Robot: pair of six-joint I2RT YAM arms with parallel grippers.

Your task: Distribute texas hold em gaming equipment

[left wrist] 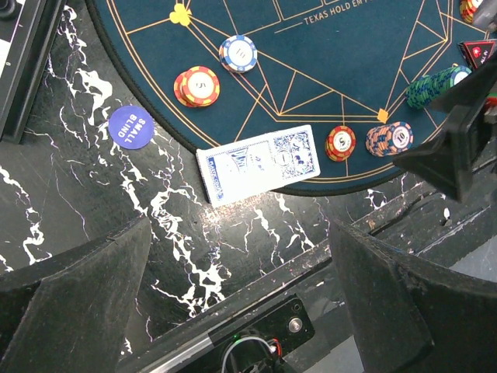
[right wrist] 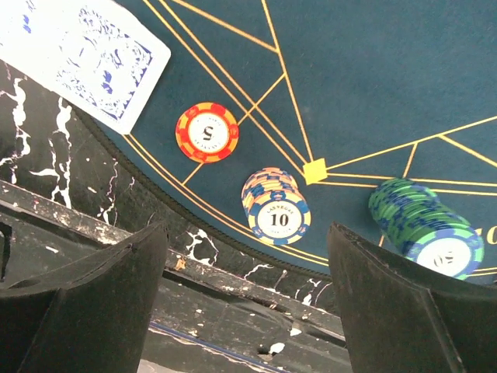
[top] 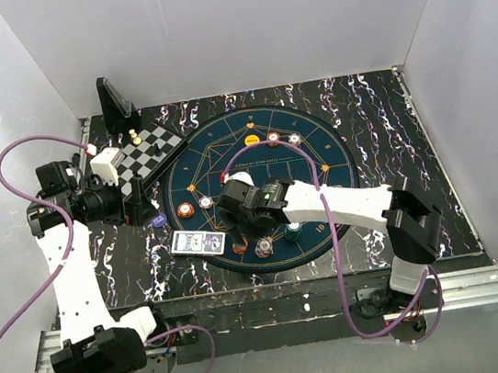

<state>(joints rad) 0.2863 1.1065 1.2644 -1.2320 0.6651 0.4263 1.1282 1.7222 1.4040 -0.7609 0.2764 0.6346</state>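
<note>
While my left gripper (left wrist: 239, 233) and right gripper (right wrist: 247, 233) gape empty, chips (right wrist: 206, 132) dot the mat (right wrist: 373, 78) on the marbled bench (left wrist: 78, 202).

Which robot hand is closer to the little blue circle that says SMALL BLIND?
Left. The left gripper hovers right beside the SMALL BLIND disc. The right gripper is farther away, over the mat's near edge.

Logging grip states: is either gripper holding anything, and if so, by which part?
Nothing is held: the left gripper and the right gripper both stand open, with nothing between their fingers.
</note>
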